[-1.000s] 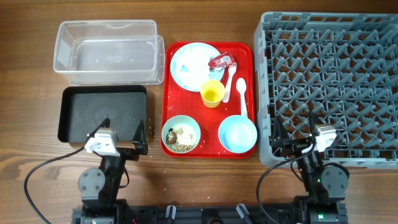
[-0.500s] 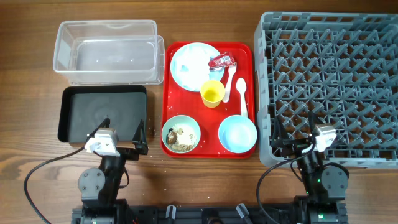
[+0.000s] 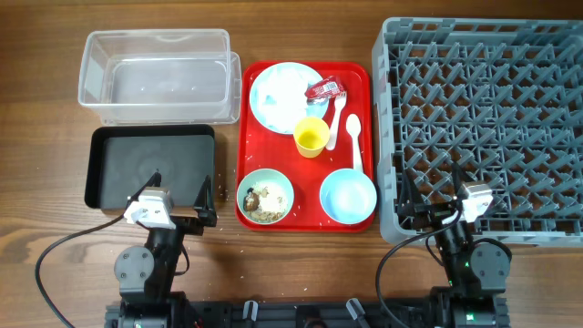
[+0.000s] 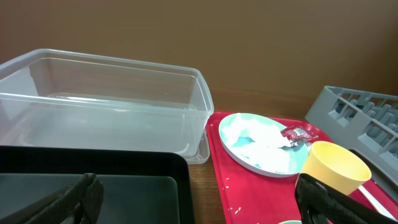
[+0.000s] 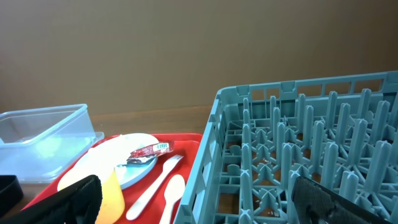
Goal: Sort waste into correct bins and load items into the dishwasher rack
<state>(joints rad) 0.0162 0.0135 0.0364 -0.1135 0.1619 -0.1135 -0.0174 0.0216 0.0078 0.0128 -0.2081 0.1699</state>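
On the red tray (image 3: pixel 306 220) at mid-desk (image 3: pixel 291 273) sit the pale blue plate (image 3: pixel 273 109) bearing the napkin (image 4: pixel 258 140) and red wrapper (image 3: pixel 325 89), the yellow cup (image 3: pixel 311 137), fork (image 3: pixel 334 118), spoon (image 3: pixel 354 137), light blue bowl (image 3: pixel 347 195), and green bowl (image 3: pixel 278 180) holding rice (image 3: pixel 264 202). The left tool (image 3: pixel 182 182) hangs over the black tray (image 3: pixel 118 169), fingers spread, gripping nothing; the right tool (image 3: pixel 428 187), likewise spread, hangs at the grey rack (image 3: pixel 483 118), near its left corner. The clear tub (image 3: pixel 164 87) lies behind the black tray
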